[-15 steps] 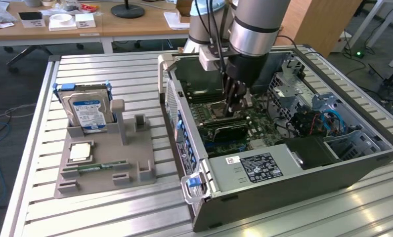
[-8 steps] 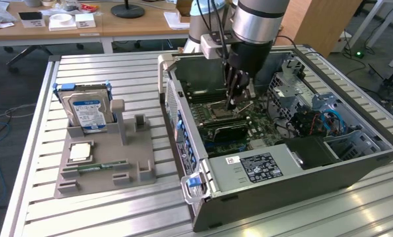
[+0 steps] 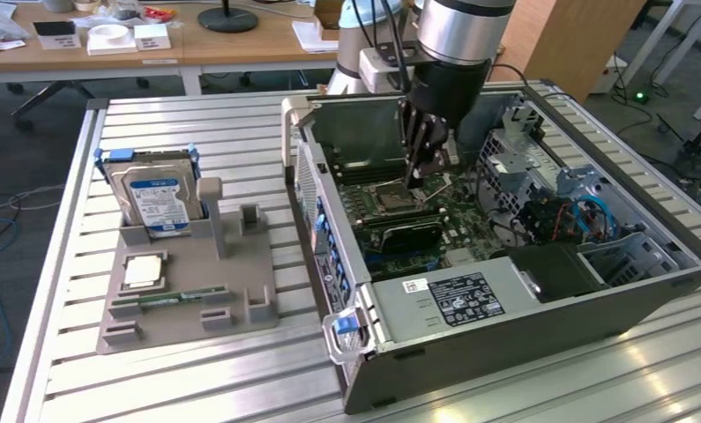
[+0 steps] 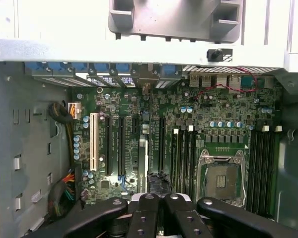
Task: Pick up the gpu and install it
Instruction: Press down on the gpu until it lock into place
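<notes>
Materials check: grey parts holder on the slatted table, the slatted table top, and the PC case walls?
Grey parts holder: likely matte plastic, perhaps 3D-printed; dull, uniform grey, blocky posts.
Slatted table top: looks like brushed aluminium; pale ribbed slats with soft glare.
PC case wall: bare sheet steel by the look; thin grey panel with punched holes.

A green motherboard (image 4: 188, 134) sat inside the grey computer case (image 3: 539, 308), blue cables (image 3: 593, 216) beside it. The hard drive (image 3: 160, 201) wore a blue-white label, and the gripper (image 4: 158, 210) was black.
</notes>
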{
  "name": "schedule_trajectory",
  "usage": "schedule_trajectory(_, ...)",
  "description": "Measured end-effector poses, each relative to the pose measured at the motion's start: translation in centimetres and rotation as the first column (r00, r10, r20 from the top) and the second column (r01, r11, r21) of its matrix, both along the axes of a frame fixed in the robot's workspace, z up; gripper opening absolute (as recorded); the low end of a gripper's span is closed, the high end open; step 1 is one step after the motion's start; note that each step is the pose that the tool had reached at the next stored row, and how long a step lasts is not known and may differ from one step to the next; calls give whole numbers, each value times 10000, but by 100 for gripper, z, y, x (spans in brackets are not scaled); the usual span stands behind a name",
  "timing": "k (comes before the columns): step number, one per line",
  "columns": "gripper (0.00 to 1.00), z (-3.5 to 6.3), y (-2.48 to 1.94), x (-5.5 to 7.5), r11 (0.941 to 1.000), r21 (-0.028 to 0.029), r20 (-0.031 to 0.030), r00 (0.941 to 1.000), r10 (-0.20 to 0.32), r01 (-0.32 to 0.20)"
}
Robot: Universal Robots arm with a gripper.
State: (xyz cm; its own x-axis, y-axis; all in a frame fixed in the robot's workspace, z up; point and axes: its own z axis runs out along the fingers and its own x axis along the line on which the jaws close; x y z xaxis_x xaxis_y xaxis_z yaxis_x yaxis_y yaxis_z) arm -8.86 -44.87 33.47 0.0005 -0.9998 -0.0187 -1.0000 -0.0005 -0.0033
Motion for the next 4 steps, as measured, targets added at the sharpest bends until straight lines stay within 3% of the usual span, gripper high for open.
schedule_trajectory(4, 11, 1, 0, 0, 10000, -1, -1, 10000, 0, 0)
